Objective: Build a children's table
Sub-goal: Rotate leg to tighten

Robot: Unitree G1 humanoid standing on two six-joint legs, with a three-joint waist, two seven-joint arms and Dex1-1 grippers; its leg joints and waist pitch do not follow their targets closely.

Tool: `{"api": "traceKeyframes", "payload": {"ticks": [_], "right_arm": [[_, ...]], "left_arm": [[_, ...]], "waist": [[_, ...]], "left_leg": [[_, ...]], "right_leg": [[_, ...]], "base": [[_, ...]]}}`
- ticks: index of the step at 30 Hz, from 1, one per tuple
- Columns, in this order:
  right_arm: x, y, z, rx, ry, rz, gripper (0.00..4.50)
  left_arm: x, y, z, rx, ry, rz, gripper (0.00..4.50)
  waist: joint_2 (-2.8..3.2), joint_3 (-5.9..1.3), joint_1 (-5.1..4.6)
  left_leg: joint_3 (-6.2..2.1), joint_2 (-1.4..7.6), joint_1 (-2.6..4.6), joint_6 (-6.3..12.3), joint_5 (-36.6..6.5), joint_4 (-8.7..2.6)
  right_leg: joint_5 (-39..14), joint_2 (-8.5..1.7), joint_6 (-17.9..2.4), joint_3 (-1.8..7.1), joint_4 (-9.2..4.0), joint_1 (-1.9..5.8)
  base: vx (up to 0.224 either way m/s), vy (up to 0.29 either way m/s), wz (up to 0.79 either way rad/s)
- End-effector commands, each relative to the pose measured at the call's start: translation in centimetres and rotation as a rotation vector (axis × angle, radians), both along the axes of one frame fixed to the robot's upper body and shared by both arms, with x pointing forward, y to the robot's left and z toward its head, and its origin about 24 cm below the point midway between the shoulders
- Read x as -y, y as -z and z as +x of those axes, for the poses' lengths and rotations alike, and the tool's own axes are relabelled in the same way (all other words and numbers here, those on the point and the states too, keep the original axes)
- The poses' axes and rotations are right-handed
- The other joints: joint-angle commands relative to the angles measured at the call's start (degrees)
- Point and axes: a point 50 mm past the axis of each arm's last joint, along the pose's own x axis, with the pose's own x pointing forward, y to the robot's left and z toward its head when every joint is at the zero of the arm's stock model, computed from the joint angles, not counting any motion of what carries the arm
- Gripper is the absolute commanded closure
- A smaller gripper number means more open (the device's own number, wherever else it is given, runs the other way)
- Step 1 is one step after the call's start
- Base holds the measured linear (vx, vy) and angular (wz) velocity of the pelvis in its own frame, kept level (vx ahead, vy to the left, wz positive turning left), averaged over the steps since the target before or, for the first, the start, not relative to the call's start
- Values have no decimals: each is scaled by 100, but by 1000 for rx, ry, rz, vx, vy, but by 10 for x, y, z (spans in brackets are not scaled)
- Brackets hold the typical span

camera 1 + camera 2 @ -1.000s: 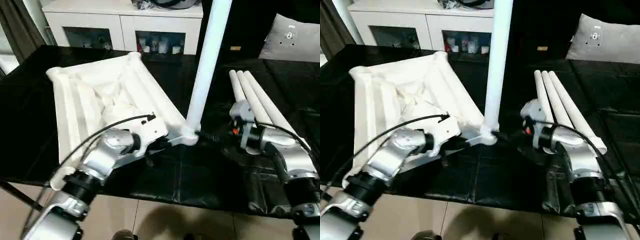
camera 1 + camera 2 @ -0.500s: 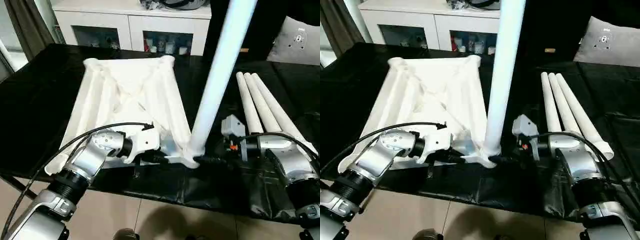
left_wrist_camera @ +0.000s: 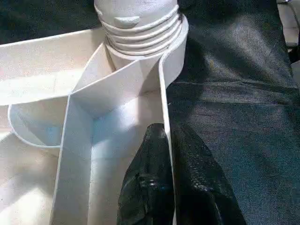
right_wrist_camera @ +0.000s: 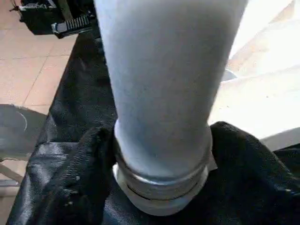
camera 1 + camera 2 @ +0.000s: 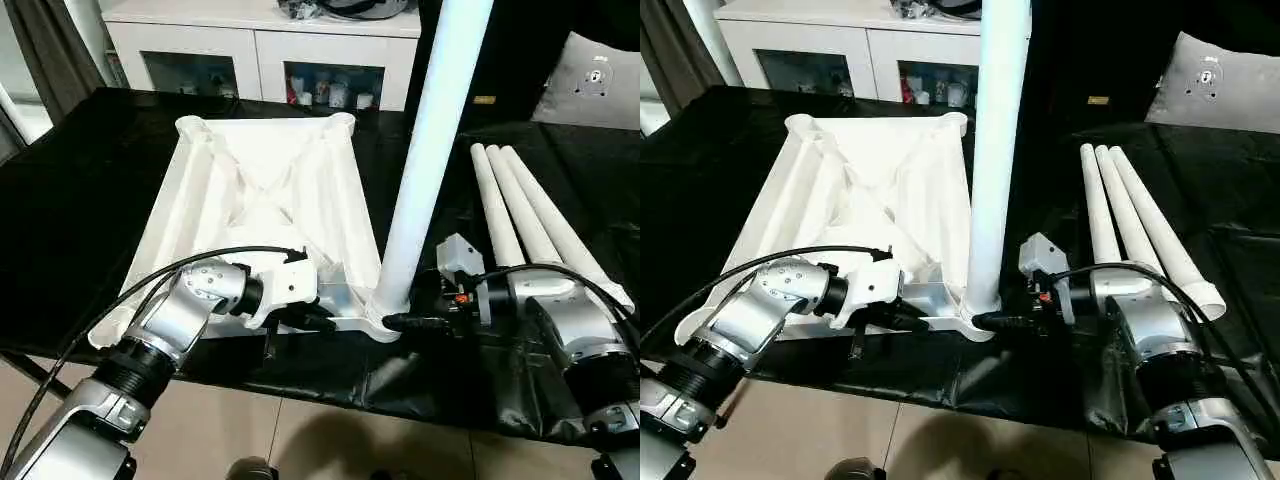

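Observation:
The children's table top point(image 5: 270, 190) lies upside down on the black cover, ribbed side up. One white leg point(image 5: 430, 150) stands upright in the near right corner socket point(image 5: 385, 322), its threaded end point(image 3: 140, 28) partly in. My left gripper point(image 3: 168, 133) is shut on the top's thin rim wall just beside that socket. My right gripper point(image 4: 161, 154) reaches in from the right, one black finger point(image 4: 84, 164) pressed against each side of the leg's base. Three more legs point(image 5: 520, 210) lie side by side on the right.
A white cabinet point(image 5: 260, 40) with dark glass compartments stands behind the table. A grey cushion point(image 5: 600, 80) sits at the back right. The table's front edge point(image 5: 330, 385) runs just below my grippers, with tiled floor beneath.
The view has shifted. The table top has swung round to lie squarer to the table edge, and the leg stands straighter. My right fingers have closed in on the leg's base.

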Motion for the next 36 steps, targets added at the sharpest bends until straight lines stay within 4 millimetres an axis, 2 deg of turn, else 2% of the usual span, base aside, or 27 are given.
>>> {"api": "traceKeyframes", "payload": {"ticks": [1, 3, 7, 12, 16, 17, 18, 20, 21, 22, 23, 24, 25, 26, 27, 29, 31, 34, 36], "right_arm": [[-2, -4, 3, 4, -5, 12, 154], [-2, -4, 3, 0, -7, 16, 171], [-4, -2, 1, -19, -13, 27, 177], [-9, 1, -6, -53, -2, 90, 180], [-20, 6, -7, -44, 98, 133, 181], [-23, 11, -1, -52, 196, 125, 181], [-29, 15, 6, -49, 310, 138, 181], [-29, 15, 7, -48, 319, 141, 181], [-36, 16, 15, -54, 443, 191, 181], [-40, 16, 20, -67, 513, 222, 181], [-40, 16, 20, -67, 513, 222, 181], [-45, 19, 25, -68, 600, 224, 181], [-49, 22, 28, -63, 663, 216, 181], [-52, 23, 30, -56, 697, 207, 181], [-55, 25, 32, -65, 748, 204, 181], [-56, 28, 35, -65, 833, 208, 181], [-56, 28, 37, -56, 874, 209, 181], [-55, 28, 37, -44, 913, 224, 181], [-55, 28, 36, -29, 909, 225, 125]], "left_arm": [[10, -1, -8, -7, 105, -2, 450], [10, -1, -8, -9, 105, -3, 450], [10, -1, -8, -14, 104, -5, 450], [10, 0, -8, -27, 67, -21, 450], [16, -1, 0, -48, -98, -79, 450], [21, -3, 2, -47, -153, -111, 450], [29, -5, 6, -49, -233, -149, 450], [29, -5, 6, -50, -241, -152, 450], [39, -8, 12, -54, -346, -197, 450], [45, -9, 15, -59, -407, -221, 450], [45, -9, 15, -59, -407, -221, 450], [54, -9, 20, -54, -475, -237, 450], [61, -10, 24, -45, -531, -244, 450], [65, -11, 26, -36, -564, -249, 450], [70, -12, 29, -27, -601, -256, 450], [77, -14, 31, 4, -641, -249, 450], [79, -14, 32, 22, -655, -238, 450], [80, -14, 30, 46, -646, -214, 450], [76, -14, 29, 47, -640, -209, 450]], "waist": [[-39, -452, -28], [-36, -452, -28], [-35, -458, -32], [-32, -447, -22], [-12, -419, -47], [-21, -409, -58], [-21, -396, -93], [-32, -391, -153], [-51, -383, -215], [-51, -380, -271], [-56, -387, -299], [-99, -414, -324], [-62, -410, -359], [-62, -424, -362], [-65, -443, -356], [-61, -468, -353], [-63, -510, -333], [-59, -528, -318], [-54, -518, -308]], "left_leg": [[141, 71, -24, 457, -935, -370], [140, 69, -32, 461, -917, -369], [139, 71, -34, 467, -877, -367], [140, 74, -27, 453, -941, -375], [133, 68, -20, 362, -1067, -393], [134, 57, -19, 349, -1119, -399], [139, 34, -15, 286, -1163, -398], [124, -1, -16, 218, -1259, -395], [123, -22, -39, 232, -1309, -395], [135, -36, -13, 263, -1340, -372], [135, -47, -19, 260, -1300, -357], [126, -56, -46, 310, -1177, -358], [129, -59, -61, 313, -1059, -359], [129, -64, -55, 312, -1049, -347], [133, -59, -32, 358, -1009, -349], [129, -33, -73, 435, -804, -367], [129, -7, -75, 514, -578, -352], [133, 0, -95, 607, -376, -346], [145, -3, -90, 654, -405, -345]], "right_leg": [[-2043, -327, -898, 186, -465, 439], [-2025, -328, -903, 186, -462, 444], [-1907, -325, -946, 189, -451, 449], [-2041, -328, -898, 189, -470, 443], [-2281, -334, -833, 181, -495, 434], [-2415, -330, -786, 171, -521, 433], [-2645, -317, -690, 156, -545, 427], [-3044, -331, -511, 114, -598, 434], [-3199, -325, -376, 103, -632, 440], [-3295, -318, -343, 91, -666, 405], [-3299, -318, -341, 80, -671, 411], [-3264, -326, -299, 71, -684, 441], [-3165, -307, -310, 69, -672, 420], [-3141, -301, -298, 62, -673, 420], [-3016, -310, -337, 68, -675, 424], [-2521, -305, -485, 104, -610, 454], [-1890, -318, -730, 140, -521, 469], [-1336, -329, -953, 159, -468, 493], [-1282, -339, -1015, 158, -471, 500]], "base": [[0, 0, 0], [0, 0, 0], [0, 0, 0], [0, 0, 0], [0, 0, 0], [0, 0, 0], [0, 0, 0], [0, 0, 0], [0, 0, 0], [0, 0, 0], [0, 0, 0], [0, 0, 0], [0, 0, 0], [0, 0, 0], [0, 0, 0], [0, 0, 0], [0, 0, 0], [0, 0, 0], [0, 0, 0]]}}
